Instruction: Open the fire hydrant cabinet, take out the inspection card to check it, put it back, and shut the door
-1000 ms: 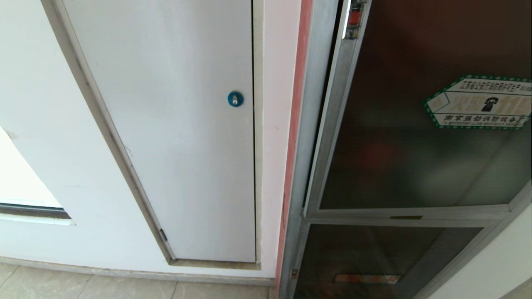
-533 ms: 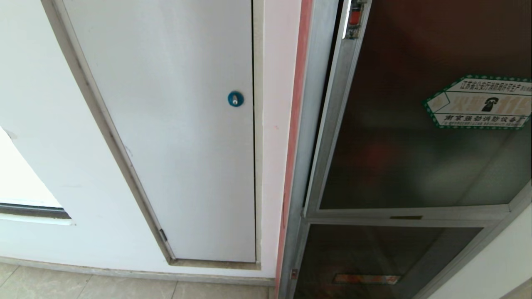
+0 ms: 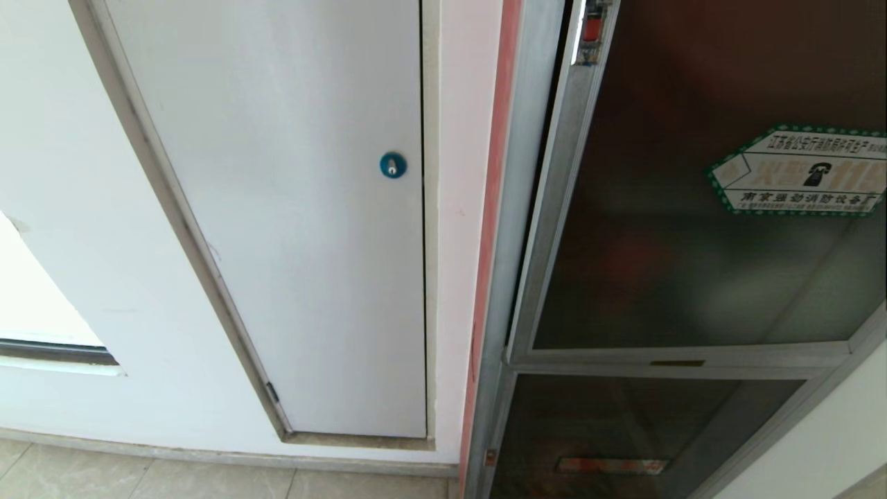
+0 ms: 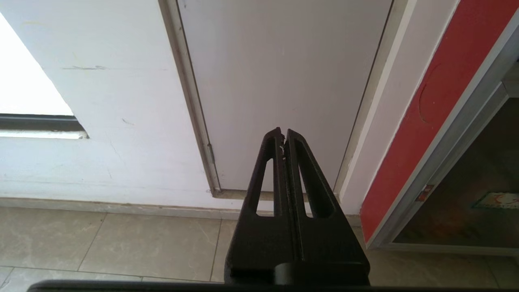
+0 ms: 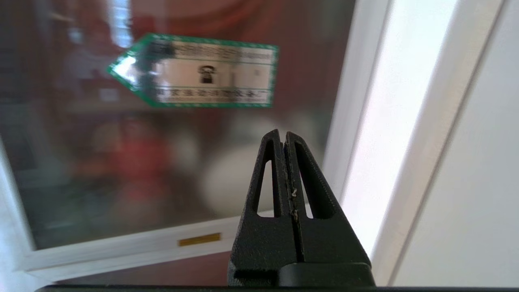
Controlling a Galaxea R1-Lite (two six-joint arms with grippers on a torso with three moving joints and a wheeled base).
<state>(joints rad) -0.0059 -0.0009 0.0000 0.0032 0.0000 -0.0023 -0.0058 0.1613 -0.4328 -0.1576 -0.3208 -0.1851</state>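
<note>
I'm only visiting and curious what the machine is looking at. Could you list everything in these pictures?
fire hydrant cabinet: one, silver frame with a red side, right of the white door.
door: one, dark tinted glass in a silver frame, upper part of the cabinet.
sticker: one, green-edged with a phone icon, on the door's glass.
lower glass panel: one, dark, below the door.
white door: one, plain, left of the cabinet.
blue lock: one, round, on the white door.
floor tiles: beige, below the wall.
left gripper: black, shut, before the white door.
right gripper: black, shut, before the glass door.
</note>
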